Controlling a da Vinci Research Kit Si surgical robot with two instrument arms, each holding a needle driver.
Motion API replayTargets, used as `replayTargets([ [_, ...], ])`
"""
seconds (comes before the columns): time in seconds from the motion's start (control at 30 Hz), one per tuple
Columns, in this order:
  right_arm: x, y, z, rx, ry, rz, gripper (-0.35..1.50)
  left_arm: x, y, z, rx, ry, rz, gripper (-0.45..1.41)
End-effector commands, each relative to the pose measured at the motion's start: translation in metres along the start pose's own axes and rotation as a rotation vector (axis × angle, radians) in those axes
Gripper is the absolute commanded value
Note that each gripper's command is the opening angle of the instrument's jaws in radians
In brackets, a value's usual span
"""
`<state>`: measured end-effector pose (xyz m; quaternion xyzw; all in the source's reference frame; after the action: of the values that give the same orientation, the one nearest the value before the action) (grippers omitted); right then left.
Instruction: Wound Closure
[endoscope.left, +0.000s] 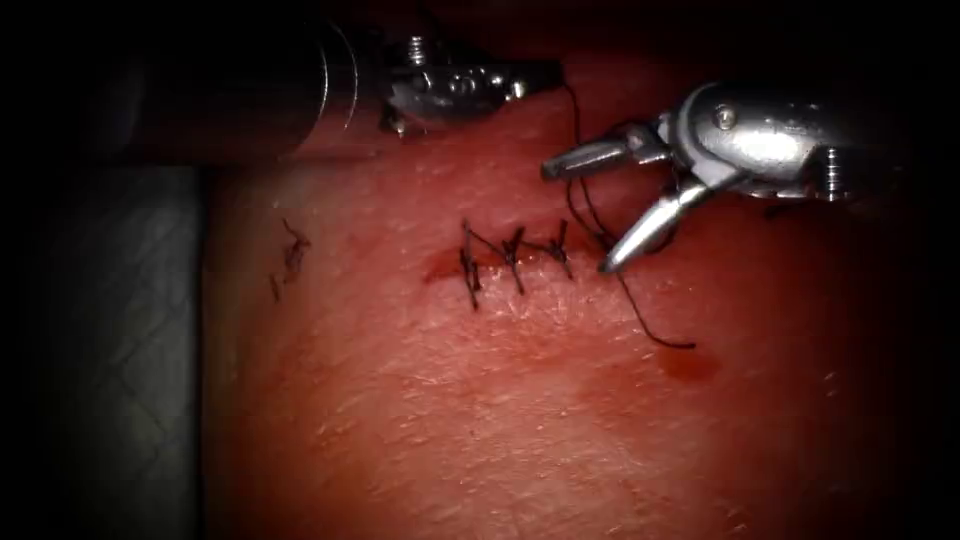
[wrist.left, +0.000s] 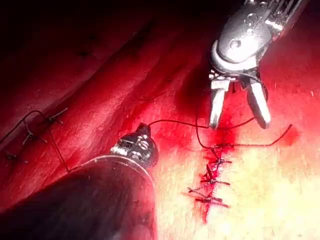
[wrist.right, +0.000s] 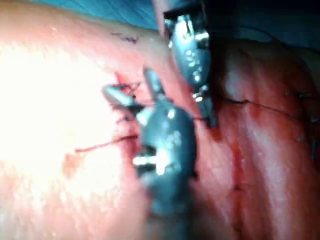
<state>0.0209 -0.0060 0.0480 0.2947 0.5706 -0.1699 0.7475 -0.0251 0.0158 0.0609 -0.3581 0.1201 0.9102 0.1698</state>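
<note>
The cut (endoscope.left: 505, 262) in the tissue (endoscope.left: 480, 420) is crossed by three dark stitches (wrist.left: 212, 185). At the back, my left tool (endoscope.left: 540, 75) has its jaws shut on the thread (endoscope.left: 575, 130), which runs from its tip down to the right end of the cut. From the right, my right tool (endoscope.left: 578, 217) reaches in with open jaws that straddle this thread just above the last stitch and hold nothing. A loose tail of thread (endoscope.left: 655, 335) curls away right of the cut. The right tool (wrist.left: 239, 121) also hangs open over the slack thread (wrist.left: 172, 121) coming from the left tool (wrist.left: 142, 134).
Cut ends of thread (endoscope.left: 293, 255) lie on the tissue left of the cut. A small patch of red fluid (endoscope.left: 688, 365) sits by the tail's end. A grey pad (endoscope.left: 120, 330) borders the tissue on the left. Older stitches (wrist.left: 35, 130) mark another fold of tissue.
</note>
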Motion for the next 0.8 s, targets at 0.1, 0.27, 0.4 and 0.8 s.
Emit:
replayTargets([
  [0.1,-0.0007,-0.0006,0.0017,0.041,-0.053,-0.051,0.46,0.0000,0.0001,0.0007,0.000,0.002,0.000,-0.45],
  [0.27,-0.0012,-0.0015,0.0030,0.103,-0.134,-0.101,0.46,-0.0001,-0.0003,0.0003,0.001,0.010,-0.002,-0.45],
  [0.4,-0.0017,-0.0021,0.0034,0.138,-0.179,-0.130,0.62,-0.0002,-0.0008,-0.0002,0.003,0.020,-0.004,-0.45],
  [0.8,-0.0040,-0.0031,0.0015,0.238,-0.284,-0.242,0.71,0.0002,0.0001,-0.0023,0.011,0.029,-0.005,-0.45],
])
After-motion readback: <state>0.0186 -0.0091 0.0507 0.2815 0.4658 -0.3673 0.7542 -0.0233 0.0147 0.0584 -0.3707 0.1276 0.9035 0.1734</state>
